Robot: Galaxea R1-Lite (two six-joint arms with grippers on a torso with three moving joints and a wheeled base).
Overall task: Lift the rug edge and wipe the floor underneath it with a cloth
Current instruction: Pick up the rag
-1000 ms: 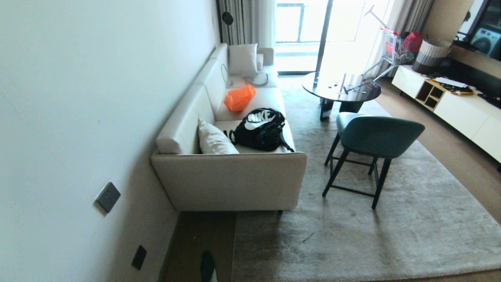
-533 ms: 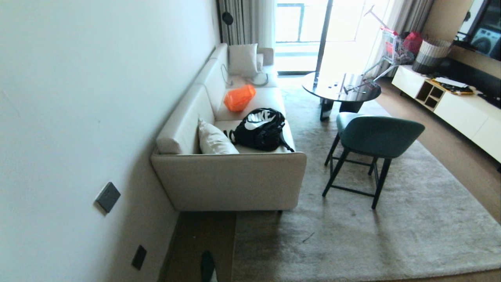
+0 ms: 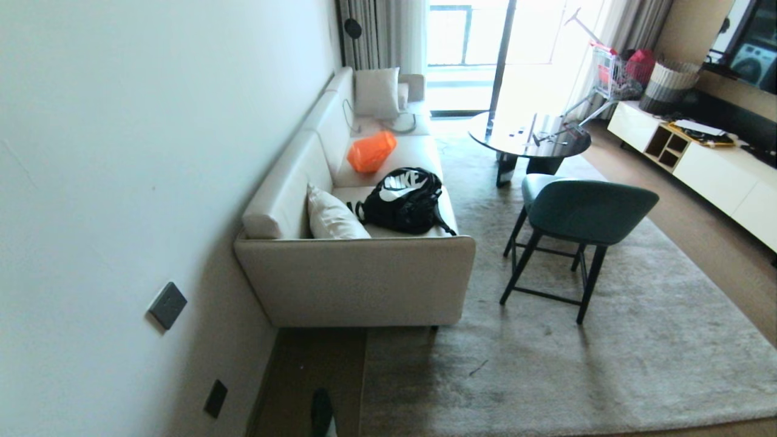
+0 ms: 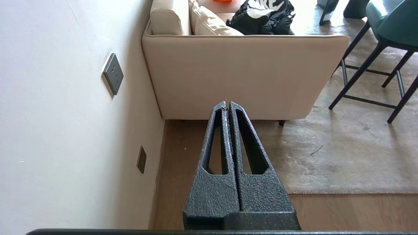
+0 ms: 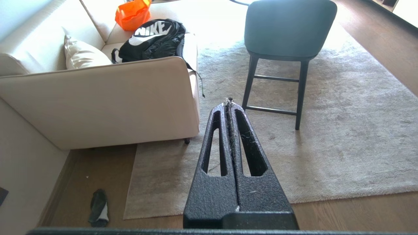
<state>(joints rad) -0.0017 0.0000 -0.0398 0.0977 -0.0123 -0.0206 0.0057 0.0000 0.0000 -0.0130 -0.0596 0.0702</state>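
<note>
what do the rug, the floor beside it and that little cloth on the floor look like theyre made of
The rug looks like short-pile plush in grey-beige: its surface is fuzzy and shows brushed streaks. The floor looks like brown wooden planks with a smooth, faintly shiny finish and visible grain; it could be laminate. The cloth seems a soft crumpled fabric, dark with a pale patch; its weave is too small to tell.

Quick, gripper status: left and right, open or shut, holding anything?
Left gripper: shut, empty, up off the floor.
Right gripper: shut, holding nothing; only stray fluff on its fingertips.
</note>
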